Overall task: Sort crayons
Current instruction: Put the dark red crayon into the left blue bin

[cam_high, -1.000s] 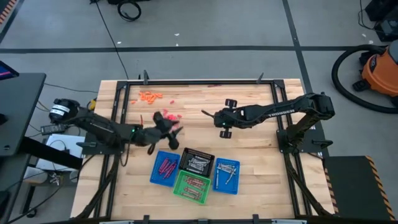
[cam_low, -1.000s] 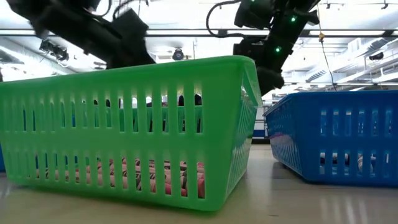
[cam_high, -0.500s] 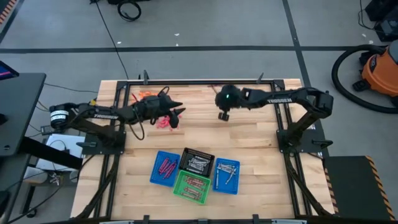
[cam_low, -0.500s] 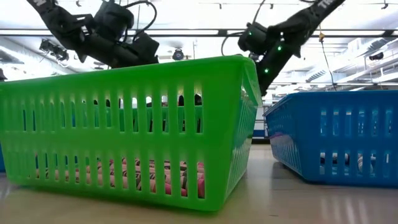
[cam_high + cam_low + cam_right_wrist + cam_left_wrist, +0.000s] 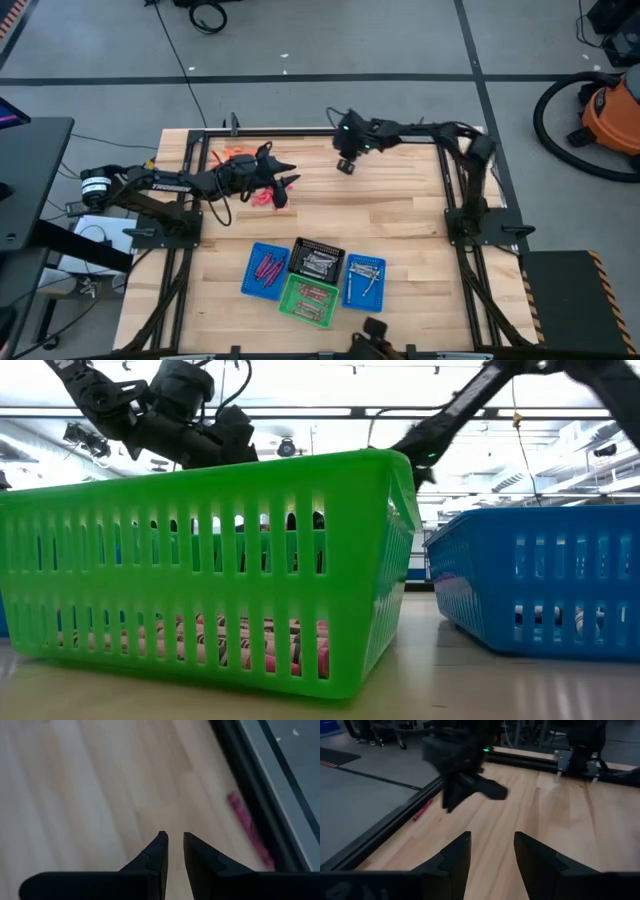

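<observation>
Loose crayons lie on the wooden table: a reddish heap (image 5: 262, 195) and an orange cluster (image 5: 236, 153) at the far left. One maroon crayon (image 5: 247, 827) lies flat against the dark rail at the far edge; it also shows in the left wrist view (image 5: 422, 810). My left gripper (image 5: 289, 182) hovers open and holds nothing, just right of the reddish heap. My right gripper (image 5: 345, 164) hangs near the far edge, pointing down at bare wood beside the maroon crayon. Its fingers (image 5: 159, 845) stand a narrow gap apart with nothing between them.
Four mesh baskets stand together near the front edge: a blue one (image 5: 265, 270), a black one (image 5: 317, 262), a green one (image 5: 307, 298) and a second blue one (image 5: 365, 282), each with crayons inside. A dark metal frame (image 5: 300, 131) borders the table.
My right gripper has swung from the table's middle toward the far edge and a little left, sinking and tipping down over the wood beside the maroon crayon. My left gripper went from near the baskets toward the far edge, beside the reddish heap, then kept still.
</observation>
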Controlling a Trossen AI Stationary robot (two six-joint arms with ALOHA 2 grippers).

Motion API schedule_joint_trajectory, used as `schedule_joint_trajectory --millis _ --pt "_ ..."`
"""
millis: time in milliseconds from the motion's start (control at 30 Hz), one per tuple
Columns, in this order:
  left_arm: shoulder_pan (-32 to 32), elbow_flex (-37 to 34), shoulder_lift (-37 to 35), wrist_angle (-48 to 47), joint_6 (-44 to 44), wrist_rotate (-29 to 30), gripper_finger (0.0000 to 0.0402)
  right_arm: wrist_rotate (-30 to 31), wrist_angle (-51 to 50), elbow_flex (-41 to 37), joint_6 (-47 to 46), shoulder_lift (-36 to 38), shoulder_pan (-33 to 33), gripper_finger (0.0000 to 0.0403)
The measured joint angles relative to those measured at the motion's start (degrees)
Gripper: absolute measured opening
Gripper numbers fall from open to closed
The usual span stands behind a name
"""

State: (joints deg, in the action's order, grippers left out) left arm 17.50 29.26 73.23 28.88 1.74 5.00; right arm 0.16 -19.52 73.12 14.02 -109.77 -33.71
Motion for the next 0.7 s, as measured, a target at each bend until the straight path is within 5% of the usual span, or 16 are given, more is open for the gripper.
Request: schedule_joint_trajectory --millis 367,700 --pt "-1.4 0.0 0.0 -1.4 0.0 0.1 0.0162 3.3 -19.1 25.3 -6.8 -16.3 -1.4 0.0086" --pt "-1.4 0.0 0.0 -2.9 0.1 0.1 0.0162 6.3 -24.7 34.8 -10.7 -23.3 -2.1 0.0168"
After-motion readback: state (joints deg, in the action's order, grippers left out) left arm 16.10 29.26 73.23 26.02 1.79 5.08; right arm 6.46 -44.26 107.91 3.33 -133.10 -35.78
